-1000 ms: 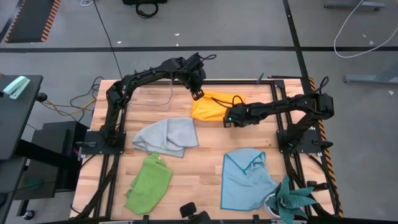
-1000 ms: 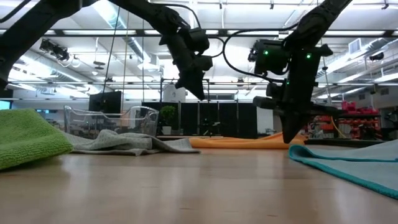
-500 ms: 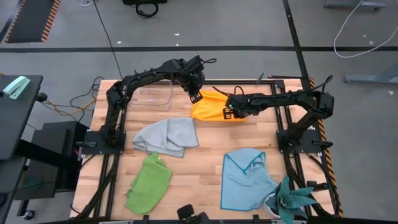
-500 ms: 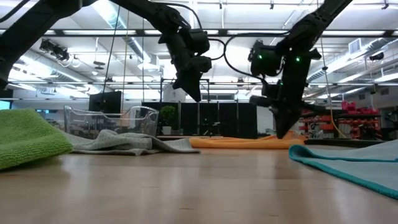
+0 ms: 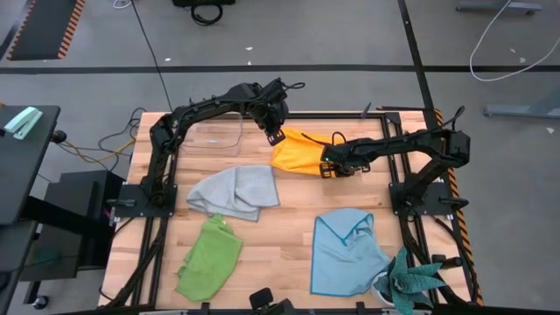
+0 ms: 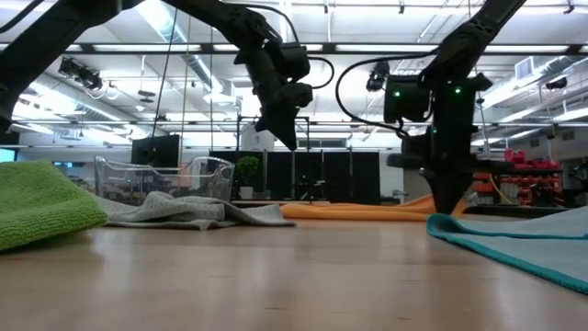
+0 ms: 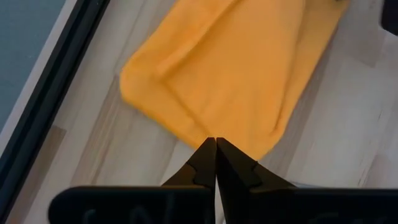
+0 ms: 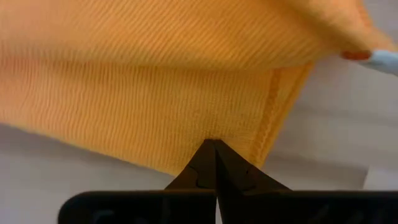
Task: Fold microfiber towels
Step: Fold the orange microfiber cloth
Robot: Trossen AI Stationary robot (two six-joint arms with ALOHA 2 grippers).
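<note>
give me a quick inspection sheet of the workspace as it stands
surface: wooden table with a dark frame along its edges
job's things: orange-yellow towel at the back, partly folded; grey towel crumpled at centre left; lime green towel bunched at front left; light blue towel at front right, one corner turned over
clutter: clear plastic box at back left; teal plant at the front right corner
grippers: left gripper above the orange-yellow towel's back left corner, jaws shut, holding nothing; right gripper at that towel's right edge, jaws shut, grip not clear
cables: loose cables off the left edge; white cable on the floor
surroundings: grey floor; dark side table at left
</note>
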